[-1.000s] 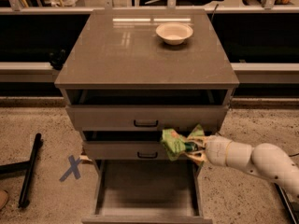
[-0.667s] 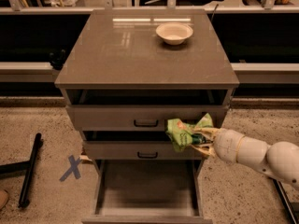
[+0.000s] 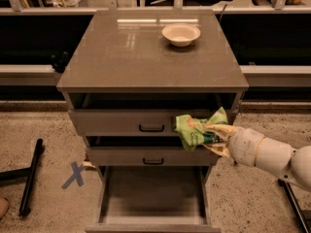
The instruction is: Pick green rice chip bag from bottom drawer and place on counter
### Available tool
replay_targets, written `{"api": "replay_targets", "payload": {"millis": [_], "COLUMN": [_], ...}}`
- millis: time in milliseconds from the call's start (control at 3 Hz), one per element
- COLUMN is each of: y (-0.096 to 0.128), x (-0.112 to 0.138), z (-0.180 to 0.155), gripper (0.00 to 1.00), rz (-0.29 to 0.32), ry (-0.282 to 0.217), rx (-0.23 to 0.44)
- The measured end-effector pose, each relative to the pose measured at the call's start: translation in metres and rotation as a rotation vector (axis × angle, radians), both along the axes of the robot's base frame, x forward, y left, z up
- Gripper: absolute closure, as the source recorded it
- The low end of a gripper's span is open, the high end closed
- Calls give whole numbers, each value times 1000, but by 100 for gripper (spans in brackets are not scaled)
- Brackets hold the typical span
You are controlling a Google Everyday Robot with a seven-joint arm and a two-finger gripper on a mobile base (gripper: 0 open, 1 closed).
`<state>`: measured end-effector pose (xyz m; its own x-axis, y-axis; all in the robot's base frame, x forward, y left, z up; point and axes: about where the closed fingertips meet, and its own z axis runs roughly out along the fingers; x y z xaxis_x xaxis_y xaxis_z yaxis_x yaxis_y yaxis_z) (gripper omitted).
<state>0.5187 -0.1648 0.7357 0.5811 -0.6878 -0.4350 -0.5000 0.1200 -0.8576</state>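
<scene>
While my tool (image 3: 217, 138) grips the green rice chip bag (image 3: 196, 130) before the top drawer front (image 3: 116, 123), clear of the open bottom drawer (image 3: 153, 194), I judge only the lift onto the tabletop (image 3: 136, 57) remains.

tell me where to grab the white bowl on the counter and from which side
Pinch the white bowl by its near rim, coming down from above: it sits upright and open on the counter, so one finger likely fits inside the wall. The gripper is lower right, before the drawer fronts, shut on the green rice chip bag.
</scene>
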Motion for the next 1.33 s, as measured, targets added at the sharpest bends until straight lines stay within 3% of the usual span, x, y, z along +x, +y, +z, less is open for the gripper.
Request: {"api": "replay_targets", "payload": {"millis": [333,667,1333], "y": [-5,-15,-3], "x": [-1,-5,32], "z": [20,83,156], "gripper": [100,100,100], "rz": [-2,1,44], "ry": [-32,-137,-232], "rx": [25,8,19]}}
